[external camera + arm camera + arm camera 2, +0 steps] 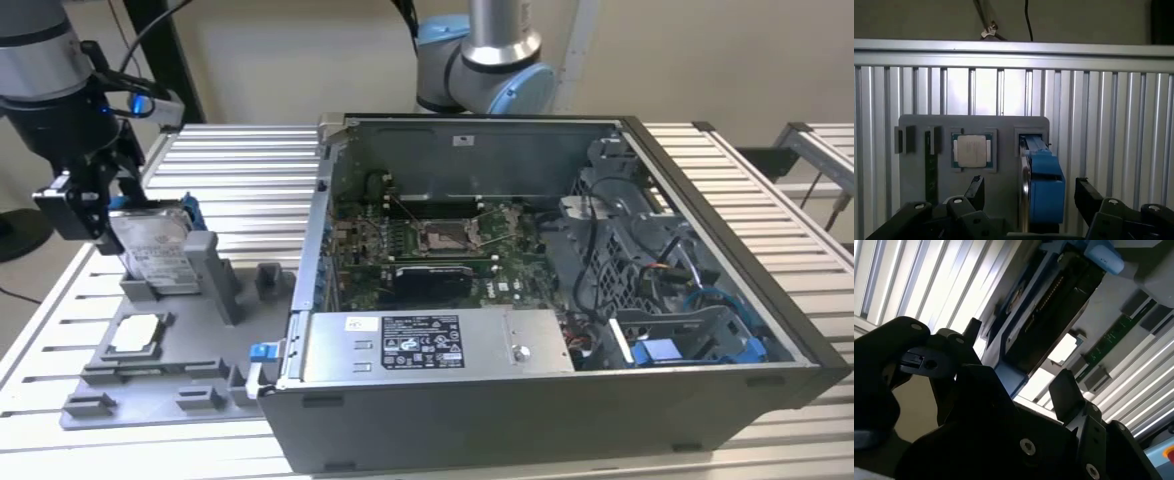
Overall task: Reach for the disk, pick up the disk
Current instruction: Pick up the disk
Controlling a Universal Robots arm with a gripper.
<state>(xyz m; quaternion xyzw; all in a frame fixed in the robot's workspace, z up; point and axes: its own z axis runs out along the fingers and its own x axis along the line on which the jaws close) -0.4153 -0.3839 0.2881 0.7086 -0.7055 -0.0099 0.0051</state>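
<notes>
Disk stands upright on edge in a slot of the grey fixture plate, at the plate's back corner on the exterior view's left. White label faces the plate's front; blue carrier frame wraps its sides. In the first wrist view the disk is seen edge-on: thin silver edge next to the blue frame, rising out of the slot.

Gripper is right at the disk's top, jaws spread wide. In the first wrist view the gripper straddles the disk, one of the black fingers well off the silver side, the other just beside the blue frame w/ a thin gap. No contact visible; nothing gripped. The second wrist view has a finger near the disk's dark face.

Processor chip lies flat in a square recess by the plate's edge on the exterior view's left, toward the front, apart from the disk. In the first wrist view the chip sits beside the disk's slot.

Plate rests on a slatted metal table. Touching the plate's edge on the exterior view's right is an open PC case, w/ motherboard inside and grey power-supply box along the case's front wall. A 2nd robot arm stands behind the case.
</notes>
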